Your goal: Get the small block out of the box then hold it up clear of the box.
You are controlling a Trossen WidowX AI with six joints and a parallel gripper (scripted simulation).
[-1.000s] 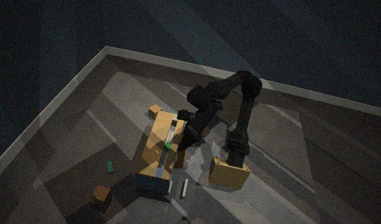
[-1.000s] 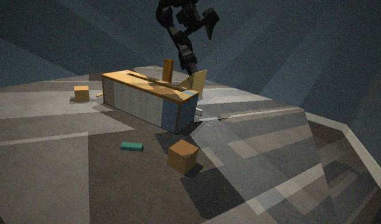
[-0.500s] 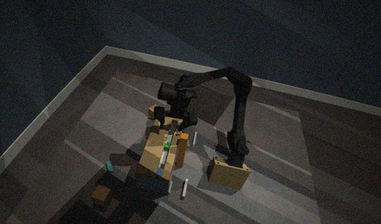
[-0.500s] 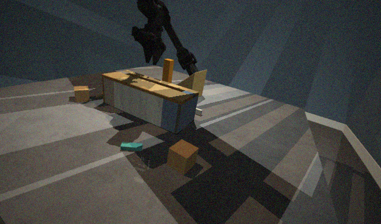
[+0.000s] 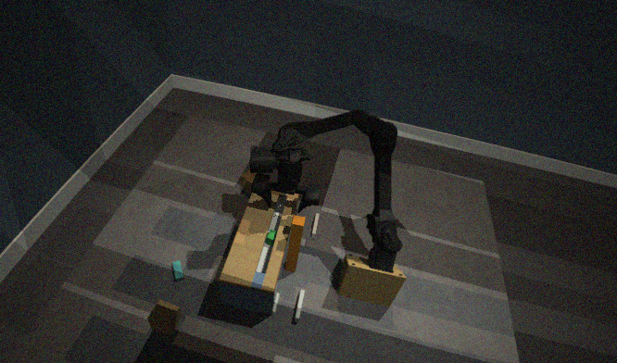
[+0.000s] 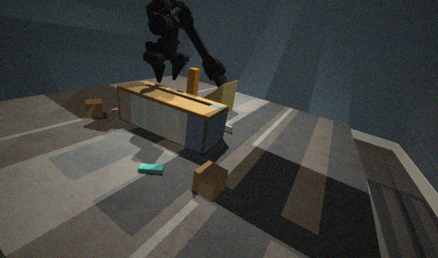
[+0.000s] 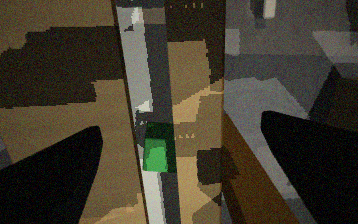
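The small green block (image 5: 270, 237) (image 7: 156, 156) sits on the pale shelf (image 5: 263, 260) (image 7: 154, 197) inside the box, seen through the long slot in the top. The box (image 5: 245, 250) (image 6: 158, 122) (image 7: 55, 120) stands upright, wooden on top, with a blue panel at its near end in the top view. In the exterior view the block is hidden. My gripper (image 5: 287, 201) (image 6: 167, 80) (image 7: 182, 127) is open and empty, pointing down above the box top toward the far end in the top view. The fingertips are clear of the top.
An orange post (image 5: 292, 247) (image 6: 193, 82) stands close along the box's slot side. Pale bars (image 5: 315, 224) (image 5: 299, 304) lie beyond it, near the tan panel (image 5: 372, 282) at the arm's base. A teal piece (image 5: 177, 270) (image 6: 150, 168) and wooden cubes (image 5: 164, 317) (image 6: 93, 108) lie around the box.
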